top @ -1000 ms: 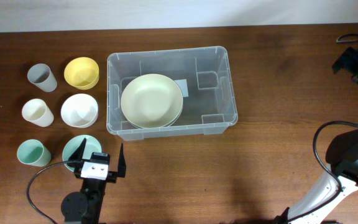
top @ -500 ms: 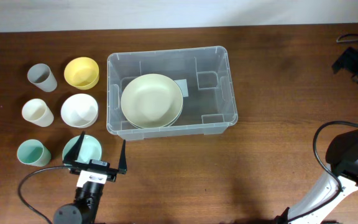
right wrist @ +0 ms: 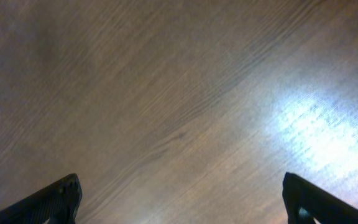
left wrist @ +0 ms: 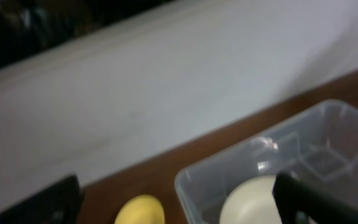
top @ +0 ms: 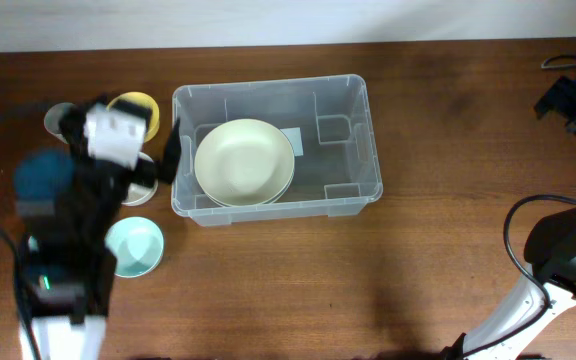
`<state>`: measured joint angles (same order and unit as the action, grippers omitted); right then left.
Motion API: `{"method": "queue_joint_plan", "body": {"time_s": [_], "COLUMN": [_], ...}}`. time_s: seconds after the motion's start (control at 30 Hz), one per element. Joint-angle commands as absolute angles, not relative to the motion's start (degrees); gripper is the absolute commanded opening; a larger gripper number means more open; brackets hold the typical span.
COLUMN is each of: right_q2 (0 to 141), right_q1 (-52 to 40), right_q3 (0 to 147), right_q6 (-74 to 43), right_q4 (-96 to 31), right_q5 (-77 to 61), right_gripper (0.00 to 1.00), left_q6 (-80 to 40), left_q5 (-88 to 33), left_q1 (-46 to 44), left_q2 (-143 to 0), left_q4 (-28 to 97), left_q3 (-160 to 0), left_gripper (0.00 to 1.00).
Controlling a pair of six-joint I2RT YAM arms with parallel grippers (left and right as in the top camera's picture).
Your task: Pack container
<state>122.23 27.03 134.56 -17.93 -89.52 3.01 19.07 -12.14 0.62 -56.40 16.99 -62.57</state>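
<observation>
The left gripper [left wrist: 176,193] hangs spread wide and empty above the bench [left wrist: 148,174]. Just ahead, between its fingers, sits a yellow bowl [left wrist: 140,210]. Past its right finger stands the clear container [left wrist: 328,140], holding a cream plate [left wrist: 250,202]. Well apart, the right gripper [right wrist: 179,186] is likewise spread, holding nothing.

overhead: container [top: 340,158] sat mid-table on the dark wood table [top: 428,270], long side across the frame. two cream dishes [top: 244,162] lay stacked in its left half, with a white label [top: 294,140] just beside them. left arm [top: 68,230] was blurred, partly hiding yellow bowl [top: 140,102], grey cup [top: 56,116] and white bowl [top: 146,182]. mint bowl [top: 136,246] lay beside the arm. right arm [top: 568,255] stood at the right edge, well apart.
</observation>
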Motion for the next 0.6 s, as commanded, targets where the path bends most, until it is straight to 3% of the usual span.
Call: {"method": "queue_joint_plan", "body": {"time_s": [0.0,0.2,0.33,0.4,0.57], "right_q2": [122.4,122.4,122.4,122.4,122.4], "right_q1": [27.4,27.4,27.4,27.4,27.4], "right_q3": [134.3,134.3,134.3,134.3,134.3], "right_q6": [-18.0,-18.0,-18.0,-18.0,-18.0], "right_q4": [-89.5,-89.5,-89.5,-89.5,-89.5], "right_q5": [3.7,3.7,3.7,3.7,3.7], "right_gripper": [0.99,0.99,0.99,0.99,0.99], "left_q6": [16.3,13.1,12.6,6.3,3.0], "left_q5": [-7.6,-6.4,-0.8,4.1,-1.0], "left_q1": [1.0,2.8,2.8,3.2,6.5], "left_q2": [-66.0,-80.7,-85.2,-86.6,-91.0], "left_q4": [24.3,42.4,46.3,47.5,51.1], "left_q3": [-76.0,-96.4,-97.6,-97.6,-97.6], "left_gripper": [1.0,1.0,1.0,1.0,1.0]}}
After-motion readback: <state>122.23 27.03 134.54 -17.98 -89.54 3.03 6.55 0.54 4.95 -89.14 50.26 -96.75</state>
